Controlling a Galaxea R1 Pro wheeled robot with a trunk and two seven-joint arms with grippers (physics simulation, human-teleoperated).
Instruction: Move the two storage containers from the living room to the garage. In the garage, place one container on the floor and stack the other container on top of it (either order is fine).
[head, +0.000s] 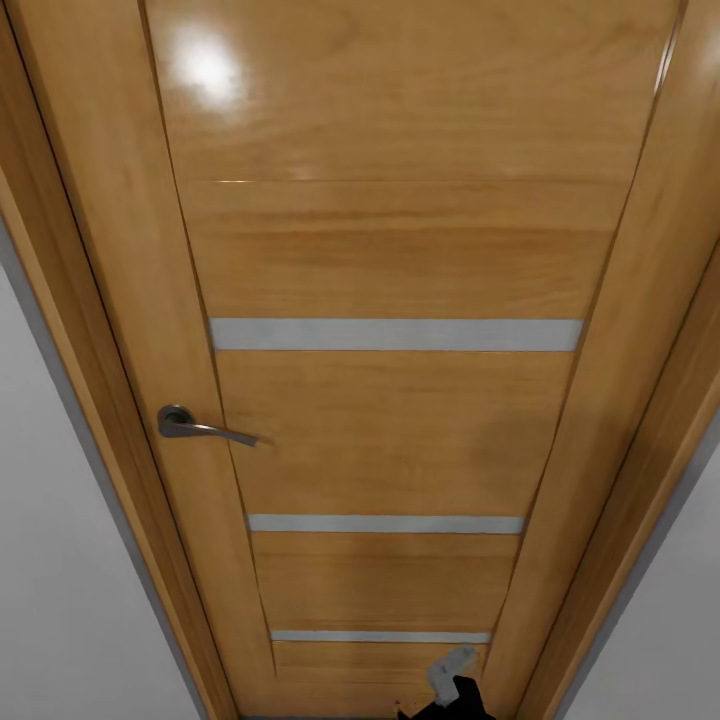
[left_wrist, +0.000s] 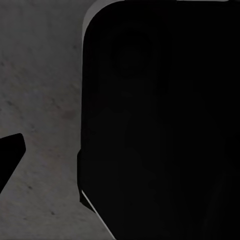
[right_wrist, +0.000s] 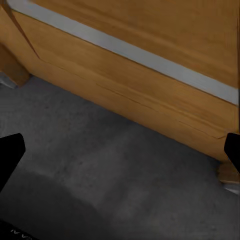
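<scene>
Door (head: 400, 250) of glossy golden wood stands shut right ahead in the head view, with three pale horizontal strips (one high, two lower) and one grey lever handle (head: 195, 425) at its left, set in a wooden frame between white walls. The right wrist view looks down on the dark grey concrete floor (right_wrist: 115, 175) at the door's foot, and the right pincer (right_wrist: 122, 150) is spread wide, one dark fingertip at each edge. The left wrist view has one large black shape (left_wrist: 165, 125) over the same floor and a single dark fingertip (left_wrist: 10, 155), so I cannot tell that pincer's state.
</scene>
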